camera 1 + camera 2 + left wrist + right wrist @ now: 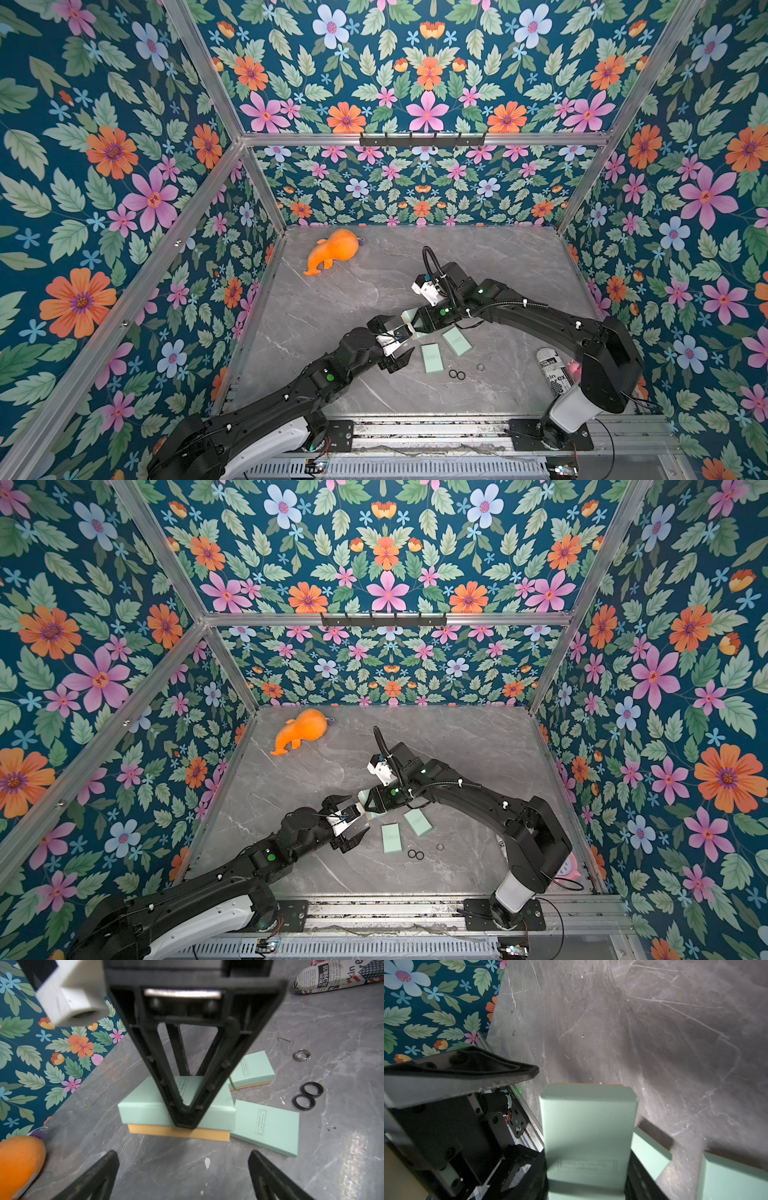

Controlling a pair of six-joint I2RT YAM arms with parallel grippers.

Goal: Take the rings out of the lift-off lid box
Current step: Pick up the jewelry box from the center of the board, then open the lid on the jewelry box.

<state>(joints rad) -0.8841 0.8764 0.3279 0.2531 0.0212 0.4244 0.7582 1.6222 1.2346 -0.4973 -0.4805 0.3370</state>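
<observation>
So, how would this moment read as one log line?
right gripper shut on mint-green box; left gripper open, empty; two black rings, one silver ring on table

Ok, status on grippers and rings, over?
Left gripper open, empty. Right gripper shut on mint-green box, lid still on. Two black rings, one silver ring lying on table. Close alongside: second mint box.
</observation>
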